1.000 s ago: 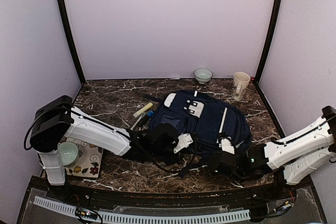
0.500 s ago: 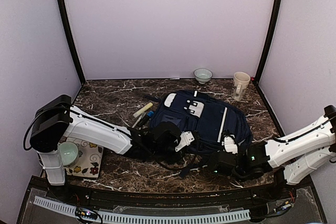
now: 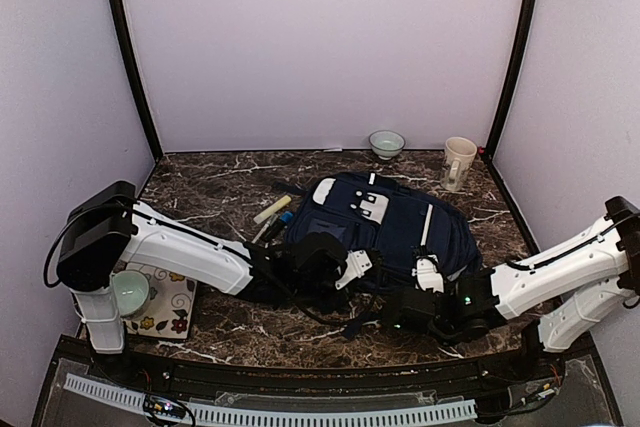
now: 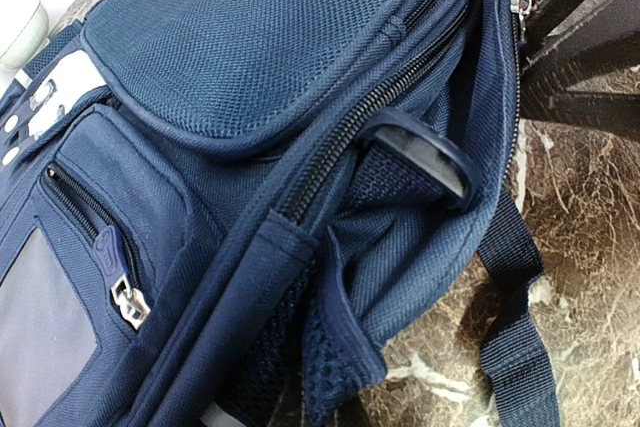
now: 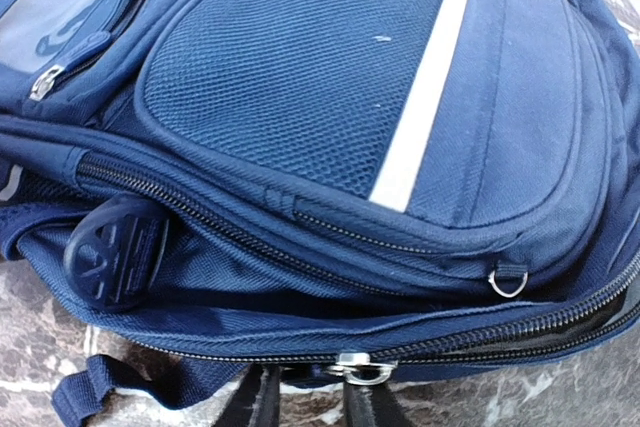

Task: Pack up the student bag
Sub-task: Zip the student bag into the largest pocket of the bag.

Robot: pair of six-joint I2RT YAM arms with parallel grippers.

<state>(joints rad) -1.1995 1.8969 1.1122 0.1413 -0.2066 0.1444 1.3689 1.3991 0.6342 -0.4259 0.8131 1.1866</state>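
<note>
Top external view: right tool (image 3: 396,319) by the bag's (image 3: 400,222) near edge, can't tell if it's pinching anything. Then the left tool (image 3: 356,269), clenched, against the bag's left side. Bag lies flat on the bench (image 3: 215,187); mug (image 3: 459,162), bowl (image 3: 386,143) behind.

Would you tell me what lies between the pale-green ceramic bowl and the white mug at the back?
Nothing: the top view shows only bare dark marble tabletop between bowl and mug.

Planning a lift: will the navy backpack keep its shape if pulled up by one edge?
Probably not: the backpack is soft fabric, sagging along its zipper. Its loose strap would likely trail. Lying flat, it probably won't roll.
</note>
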